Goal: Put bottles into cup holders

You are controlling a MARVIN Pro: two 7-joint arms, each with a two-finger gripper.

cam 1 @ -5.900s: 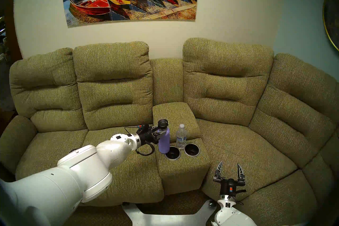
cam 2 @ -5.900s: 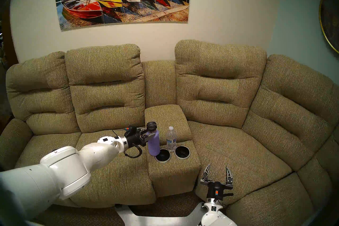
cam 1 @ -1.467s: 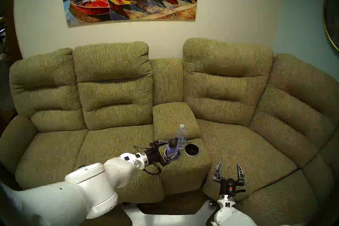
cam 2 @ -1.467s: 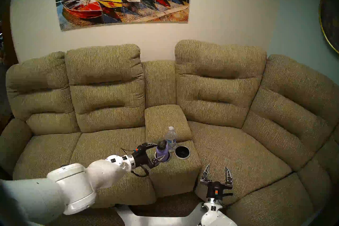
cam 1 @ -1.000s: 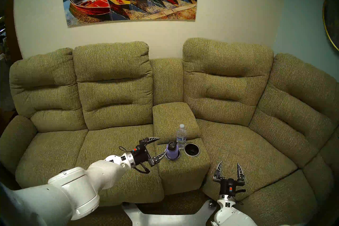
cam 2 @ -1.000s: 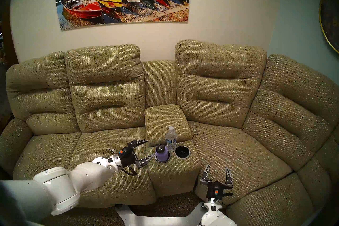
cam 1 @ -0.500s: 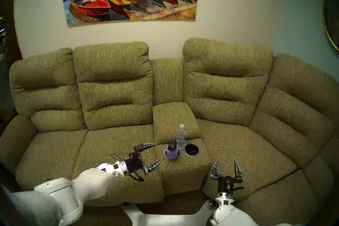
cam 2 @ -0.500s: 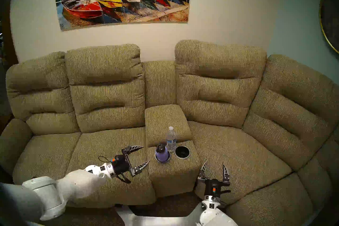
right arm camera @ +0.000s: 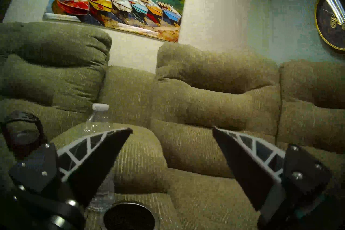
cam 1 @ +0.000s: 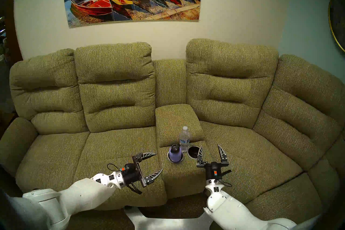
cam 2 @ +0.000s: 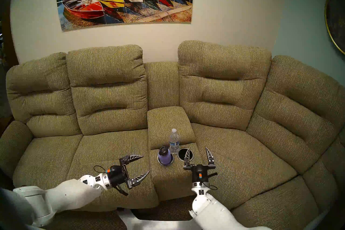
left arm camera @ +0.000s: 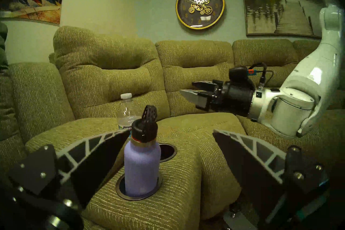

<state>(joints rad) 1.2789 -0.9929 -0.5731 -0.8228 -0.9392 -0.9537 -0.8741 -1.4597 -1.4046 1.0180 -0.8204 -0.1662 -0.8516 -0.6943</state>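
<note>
Two bottles are seen near the middle of the head view. The purple flask is set upright in the left cup holder, with its black cap sticking out on top. The clear water bottle is stood on the green couch surface, just behind and between the two holders. The right cup holder is seen dark inside, partly hidden by a finger. The left end effector is spread wide at lower left of the flask, and nothing is held. The right end effector is spread wide too, at the right of the console, and nothing is held.
</note>
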